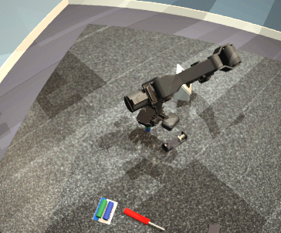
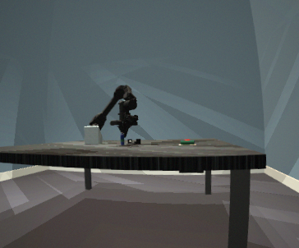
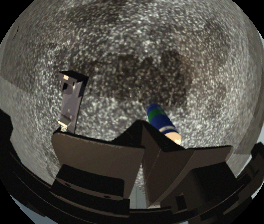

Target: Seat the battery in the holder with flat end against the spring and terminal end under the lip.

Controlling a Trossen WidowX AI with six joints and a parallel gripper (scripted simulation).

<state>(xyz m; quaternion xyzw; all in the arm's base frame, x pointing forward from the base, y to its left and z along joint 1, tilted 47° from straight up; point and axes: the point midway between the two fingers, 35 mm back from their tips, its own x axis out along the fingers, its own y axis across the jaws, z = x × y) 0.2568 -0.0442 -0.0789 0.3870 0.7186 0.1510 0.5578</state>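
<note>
The battery (image 1: 147,129) (image 2: 122,140) (image 3: 159,120), blue with a green band, stands upright on the table outside the holder, its pale tan end up. My gripper (image 2: 125,134) (image 3: 140,124) is shut and empty, pointing down. Its tips are close above the battery, which shows just beyond them in the wrist view; whether they touch it I cannot tell. The dark holder (image 1: 173,144) (image 2: 138,141) (image 3: 72,104) lies empty on the table, right of the battery in the top view and left of it in the wrist view. Pale metal contacts show at its ends.
A card (image 1: 95,218) with a green and a blue cell lies near the front in the top view, beside a red screwdriver (image 1: 137,216). A white block (image 1: 184,94) (image 2: 92,135) stands behind the arm. A dark flat piece (image 1: 214,228) shows at the bottom edge.
</note>
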